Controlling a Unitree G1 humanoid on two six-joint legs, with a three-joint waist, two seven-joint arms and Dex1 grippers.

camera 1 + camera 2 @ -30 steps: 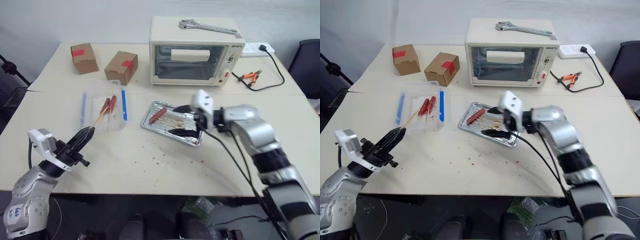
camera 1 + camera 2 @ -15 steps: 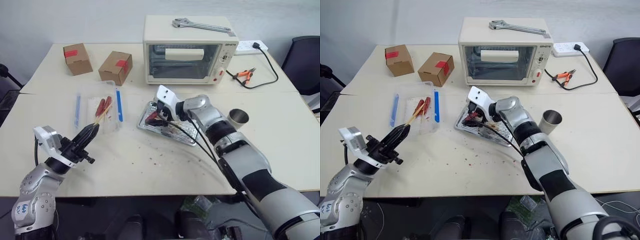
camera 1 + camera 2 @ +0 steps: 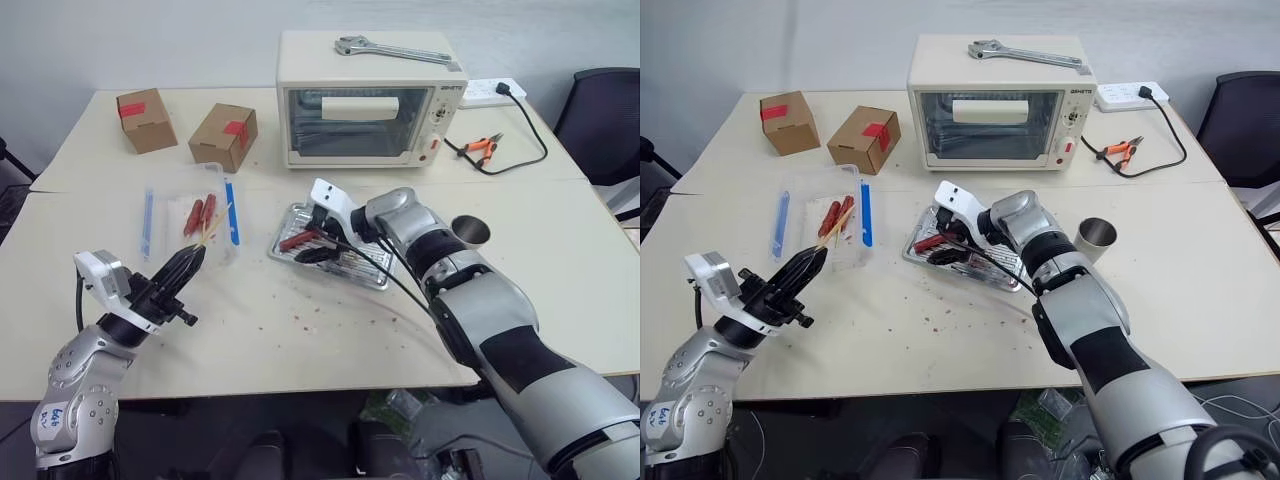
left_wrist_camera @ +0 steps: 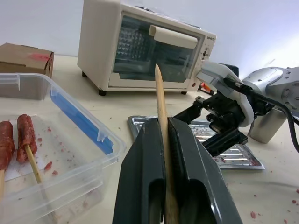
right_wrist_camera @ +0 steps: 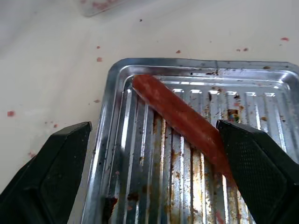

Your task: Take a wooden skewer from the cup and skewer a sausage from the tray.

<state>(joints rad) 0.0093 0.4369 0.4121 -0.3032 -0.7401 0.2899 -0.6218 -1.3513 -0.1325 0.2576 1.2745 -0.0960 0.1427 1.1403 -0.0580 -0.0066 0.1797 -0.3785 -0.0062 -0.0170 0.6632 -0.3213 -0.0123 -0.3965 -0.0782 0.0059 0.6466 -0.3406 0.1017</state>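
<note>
Skewer (image 4: 161,116) clamped upright between closed left gripper (image 3: 187,266) fingers, long axis running from the jaws up and to the right toward the clear plastic box (image 3: 190,215), pointed tip uppermost in the left wrist view; thin, straight, pale tan wood. Sausage (image 5: 182,119) lying diagonally on the tray (image 3: 370,272), one rounded end near the tray's upper-left corner in the right wrist view, body slanting down to the right; slim, glossy red-brown, resting across the ridges amid brown crumbs and grease. Right gripper (image 3: 312,244) spread wide over the tray's left end near frame centre, one black finger on each side of the sausage, not yet closed on it; right arm reaching in from lower right, wrist bent to the left. Left arm at lower left of the frame, forearm raised, gripper aimed up and right. Cup (image 3: 470,230) standing right of the tray, behind the right forearm.
</note>
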